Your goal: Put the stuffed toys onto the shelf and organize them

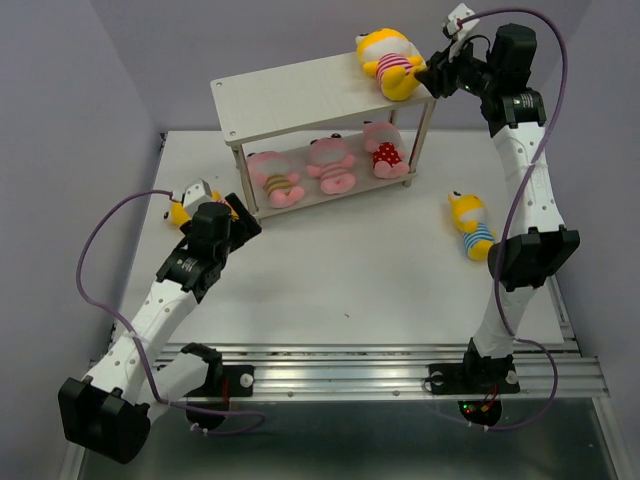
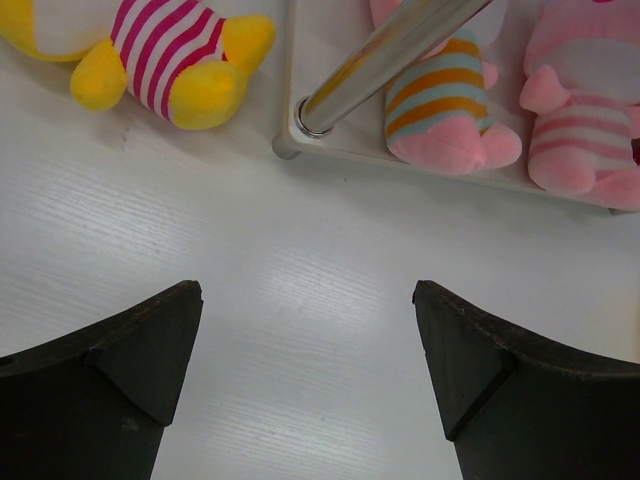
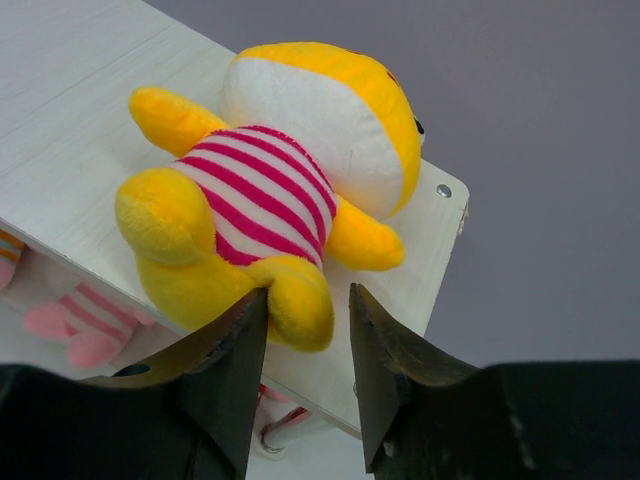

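Note:
The off-white two-tier shelf [image 1: 300, 95] stands at the back of the table. A yellow toy in a pink-striped shirt [image 1: 390, 62] lies on the right end of its top board. My right gripper [image 1: 432, 75] is at that toy's feet. In the right wrist view the gripper [image 3: 308, 300] is open, with one yellow foot [image 3: 300, 300] between the jaws, touching the left finger only. Three pink toys [image 1: 330, 165] lie on the lower board. A second pink-striped yellow toy [image 2: 170, 50] lies on the table left of the shelf. My left gripper [image 2: 305, 300] is open and empty over the table near it.
A yellow toy in a blue-striped shirt [image 1: 472, 225] lies on the white table right of the shelf. The shelf's front-left leg [image 2: 385, 55] rises just ahead of my left gripper. Purple walls close in the back and sides.

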Controlling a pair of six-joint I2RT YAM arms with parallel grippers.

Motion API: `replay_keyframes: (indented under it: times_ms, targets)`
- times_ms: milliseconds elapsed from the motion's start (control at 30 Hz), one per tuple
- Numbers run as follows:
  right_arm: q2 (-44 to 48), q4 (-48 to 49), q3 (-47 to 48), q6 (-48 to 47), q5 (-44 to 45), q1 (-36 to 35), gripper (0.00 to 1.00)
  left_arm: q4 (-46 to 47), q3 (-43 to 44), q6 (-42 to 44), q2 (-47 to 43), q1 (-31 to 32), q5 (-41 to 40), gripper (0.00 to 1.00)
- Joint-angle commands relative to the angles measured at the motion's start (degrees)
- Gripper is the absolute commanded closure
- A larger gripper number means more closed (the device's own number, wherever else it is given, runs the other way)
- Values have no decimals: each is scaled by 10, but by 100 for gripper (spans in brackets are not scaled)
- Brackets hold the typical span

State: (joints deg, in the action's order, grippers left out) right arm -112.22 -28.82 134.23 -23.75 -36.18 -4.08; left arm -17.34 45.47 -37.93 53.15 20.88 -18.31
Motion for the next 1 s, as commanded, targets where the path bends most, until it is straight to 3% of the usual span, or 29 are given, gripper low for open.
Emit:
replay_keyframes:
  times_ms: [0, 267, 467, 633, 667, 733, 767, 867, 967]
  targets:
    - [4, 37, 31, 12, -1, 4, 54, 20, 4, 10, 2, -3, -2, 1]
    - [12, 55, 32, 29, -6, 4, 39, 22, 1, 9, -3, -3, 0, 1]
    - [30, 66, 28, 41, -23, 4, 37, 25, -1, 9, -3, -3, 3, 1]
    - [50, 83, 13, 49, -35, 4, 31, 27, -1, 10, -4, -3, 7, 1]
    - [57, 85, 9, 52, -36, 4, 28, 26, -2, 10, -5, -2, 8, 1]
    - [73, 88, -6, 62, -35, 4, 13, 26, -1, 10, -8, -2, 9, 1]
    - [82, 102, -16, 72, -17, 4, 0, 25, 0, 10, -8, -3, 10, 1]
    - [118, 129, -61, 107, 22, 4, 0, 22, 4, 9, -16, -2, 12, 1]
    - [186, 175, -142, 155, 126, 4, 0, 24, 2, 8, -28, -3, 15, 1]
